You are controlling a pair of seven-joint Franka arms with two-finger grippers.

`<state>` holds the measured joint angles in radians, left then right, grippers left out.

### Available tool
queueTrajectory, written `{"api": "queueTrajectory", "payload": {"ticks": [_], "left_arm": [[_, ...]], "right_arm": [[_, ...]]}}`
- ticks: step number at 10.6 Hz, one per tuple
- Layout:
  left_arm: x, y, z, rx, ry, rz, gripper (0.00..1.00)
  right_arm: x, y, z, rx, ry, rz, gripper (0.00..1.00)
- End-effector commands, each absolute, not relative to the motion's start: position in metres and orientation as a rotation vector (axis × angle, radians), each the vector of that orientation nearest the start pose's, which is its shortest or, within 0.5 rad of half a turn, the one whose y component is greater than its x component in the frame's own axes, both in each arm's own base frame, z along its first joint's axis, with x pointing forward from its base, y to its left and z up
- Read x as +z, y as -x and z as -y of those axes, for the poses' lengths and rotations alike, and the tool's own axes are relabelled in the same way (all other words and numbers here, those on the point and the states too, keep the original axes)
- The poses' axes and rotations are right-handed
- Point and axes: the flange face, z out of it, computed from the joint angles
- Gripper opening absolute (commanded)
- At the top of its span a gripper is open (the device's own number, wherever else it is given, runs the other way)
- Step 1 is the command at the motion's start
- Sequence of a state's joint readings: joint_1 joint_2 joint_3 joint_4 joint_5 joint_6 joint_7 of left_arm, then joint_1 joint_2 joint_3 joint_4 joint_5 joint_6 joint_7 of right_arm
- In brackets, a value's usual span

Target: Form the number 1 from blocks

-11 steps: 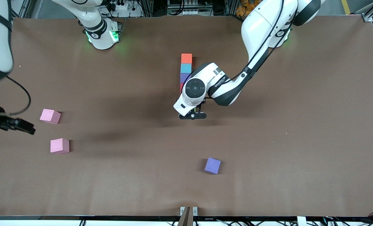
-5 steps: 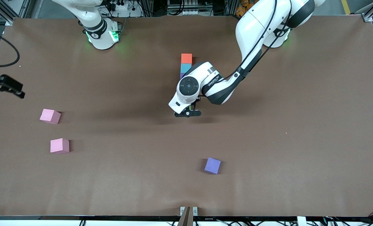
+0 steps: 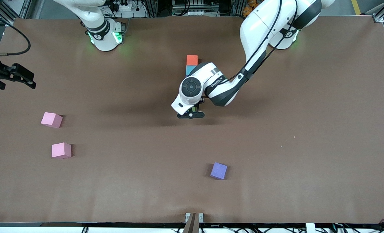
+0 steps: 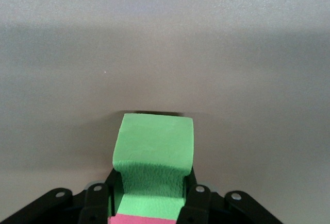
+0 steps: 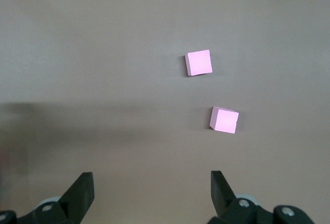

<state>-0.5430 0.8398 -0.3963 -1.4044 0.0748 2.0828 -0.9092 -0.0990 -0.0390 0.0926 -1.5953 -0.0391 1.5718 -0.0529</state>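
From the front, the left arm reaches from its base out over the middle of the brown surface (image 3: pixel 308 129), elbow bent, its wrist turned straight down so that the round flange faces the camera. The left gripper (image 3: pixel 191 115) sits low there, hiding the nearer part of a line of blocks. Only the orange block (image 3: pixel 192 60) and a sliver of the light blue block (image 3: pixel 188 70) touching it show above the wrist. A loose purple block (image 3: pixel 218 170) lies much nearer the camera. The right gripper (image 3: pixel 15 76) hangs at the right arm's end of the surface, with two pink cubes (image 3: pixel 51 119) nearer the camera than it.

In the left wrist view the fingers (image 4: pixel 98 203) pinch the green block (image 4: pixel 153 157), squeezing its foam sides inward; a pink-red strip shows at its edge.

In the right wrist view the fingers (image 5: pixel 80 195) stand wide apart with nothing between them, the right gripper (image 5: pixel 149 195) over bare surface near the pink cubes (image 5: pixel 198 62).
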Motion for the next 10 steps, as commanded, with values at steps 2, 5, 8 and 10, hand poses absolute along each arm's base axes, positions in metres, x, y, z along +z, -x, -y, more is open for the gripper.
{"api": "queueTrajectory", "payload": {"ticks": [2,5,8,10], "left_arm": [[0.2244,-0.472,0.5428,0.409,3.168,0.086,0.0],[0.2201,-0.4744,0.5348,0.43,3.137,0.093,0.0],[0.2203,-0.4717,0.5354,0.44,3.127,0.087,0.0],[0.2214,-0.4681,0.5385,0.449,3.128,0.083,0.0]], "right_arm": [[0.6369,-0.5306,-0.0008,-0.054,3.168,0.112,1.0],[0.6391,-0.5288,-0.0028,-0.073,3.167,0.114,1.0],[0.6402,-0.5294,-0.003,-0.091,3.165,0.114,1.0],[0.6404,-0.5291,0.001,-0.093,3.166,0.1,1.0]]}}
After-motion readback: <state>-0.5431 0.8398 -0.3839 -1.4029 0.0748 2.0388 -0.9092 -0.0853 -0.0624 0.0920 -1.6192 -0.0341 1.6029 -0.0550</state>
